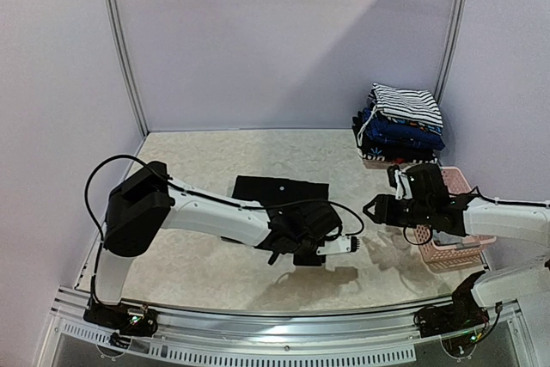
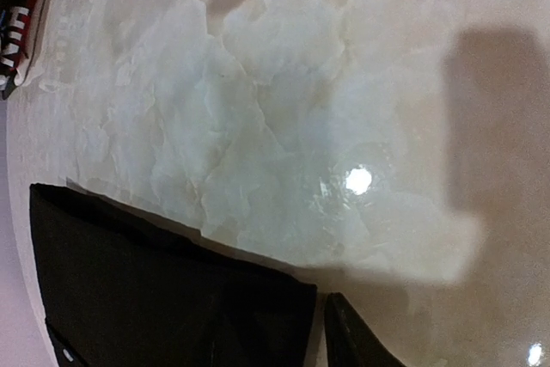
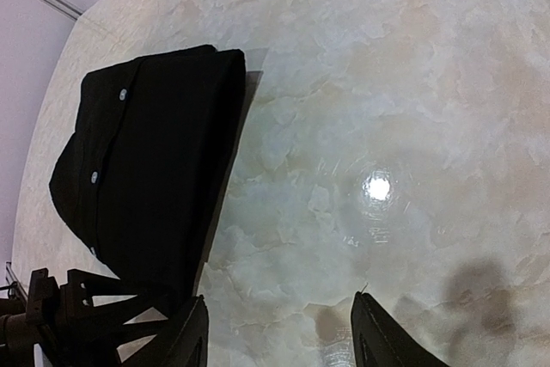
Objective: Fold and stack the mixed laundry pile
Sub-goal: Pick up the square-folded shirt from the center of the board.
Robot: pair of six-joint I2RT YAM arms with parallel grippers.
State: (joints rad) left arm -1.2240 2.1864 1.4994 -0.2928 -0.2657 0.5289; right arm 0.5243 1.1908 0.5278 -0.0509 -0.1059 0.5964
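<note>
A plain black garment [image 1: 279,193] lies folded flat at the table's middle; small white dots show on it [image 3: 155,161]. My left gripper [image 1: 302,251] hangs over its near right corner. In the left wrist view only one finger [image 2: 351,337] shows, just right of the black cloth's edge [image 2: 172,298]; the other is lost against the cloth. My right gripper [image 3: 284,337] stands open to the right of the garment, with only bare table between its fingers. Folded clothes are stacked [image 1: 400,122] at the back right, a black-and-white striped one on top.
A pink lattice basket [image 1: 468,242] sits at the right, partly under my right arm. The stack's edge [image 2: 17,32] shows at the top left of the left wrist view. White walls close the table's back and sides.
</note>
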